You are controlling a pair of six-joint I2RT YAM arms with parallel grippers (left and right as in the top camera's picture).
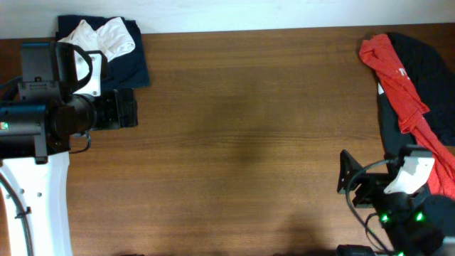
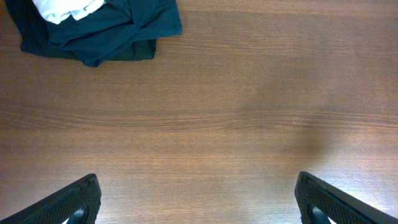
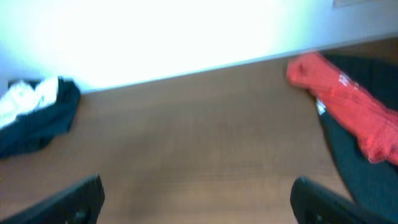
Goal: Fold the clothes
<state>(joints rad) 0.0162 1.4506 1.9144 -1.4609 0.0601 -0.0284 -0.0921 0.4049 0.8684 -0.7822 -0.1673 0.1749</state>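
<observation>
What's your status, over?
Both open, empty: left gripper, right gripper. White garment on navy garment far left; red garment over black garment right. Nothing in the way.

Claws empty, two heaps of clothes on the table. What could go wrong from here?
1. The white shirt lies bunched on the navy garment; the left claw could pinch both layers at once.
2. The red garment drapes over the black one; pulling it may drag the black along.
3. The right arm hovers above that heap's lower end, so fabric might snag on it.
</observation>
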